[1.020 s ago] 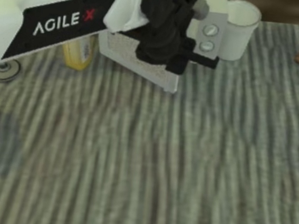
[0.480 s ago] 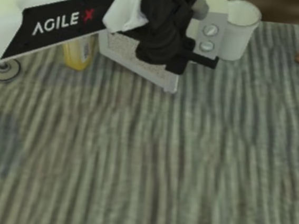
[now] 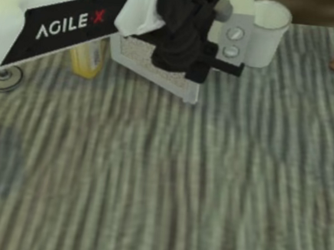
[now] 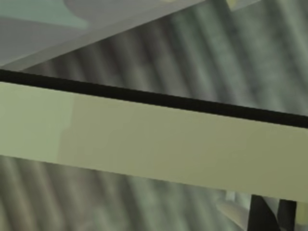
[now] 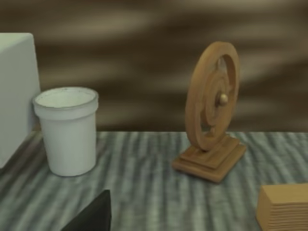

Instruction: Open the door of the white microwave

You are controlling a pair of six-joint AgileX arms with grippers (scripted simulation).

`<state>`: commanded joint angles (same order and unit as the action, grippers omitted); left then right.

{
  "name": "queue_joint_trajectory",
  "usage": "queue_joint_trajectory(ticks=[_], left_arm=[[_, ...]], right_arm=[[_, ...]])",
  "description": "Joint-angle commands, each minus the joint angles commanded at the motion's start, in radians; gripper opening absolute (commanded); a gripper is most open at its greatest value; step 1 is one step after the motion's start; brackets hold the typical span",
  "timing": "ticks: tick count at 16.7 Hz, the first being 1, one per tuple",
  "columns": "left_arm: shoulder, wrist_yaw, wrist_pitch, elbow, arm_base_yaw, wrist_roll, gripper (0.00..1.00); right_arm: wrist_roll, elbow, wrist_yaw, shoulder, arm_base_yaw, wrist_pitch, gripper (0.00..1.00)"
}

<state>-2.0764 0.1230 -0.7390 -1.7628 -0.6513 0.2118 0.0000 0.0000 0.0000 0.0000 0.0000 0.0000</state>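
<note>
On the grey striped table, the flat white mesh-windowed door of the boxy white microwave stands ajar beneath the left gripper — finger state indiscernible.

Here's a rendered tabletop test scene with a homely kitchen flavour: a grey striped worktop carries a white microwave up at twelve o'clock, a white cup just beside it, a yellow bottle, and a wooden ring ornament against a blurry brown backdrop.
</note>
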Motion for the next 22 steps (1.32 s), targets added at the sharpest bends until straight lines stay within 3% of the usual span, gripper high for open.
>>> queue_joint_trajectory(ticks=[6, 13, 22], left_arm=[[-0.002, -0.007, 0.002, 0.007, -0.006, 0.001, 0.0], [0.089, -0.071, 0.054, 0.131, 0.029, -0.125, 0.0], [0.089, -0.072, 0.054, 0.132, 0.029, -0.126, 0.0]], right_arm=[[0.0, 0.0, 0.0, 0.0, 0.0, 0.0, 1.0], [0.0, 0.0, 0.0, 0.0, 0.0, 0.0, 1.0], [0.0, 0.0, 0.0, 0.0, 0.0, 0.0, 1.0]])
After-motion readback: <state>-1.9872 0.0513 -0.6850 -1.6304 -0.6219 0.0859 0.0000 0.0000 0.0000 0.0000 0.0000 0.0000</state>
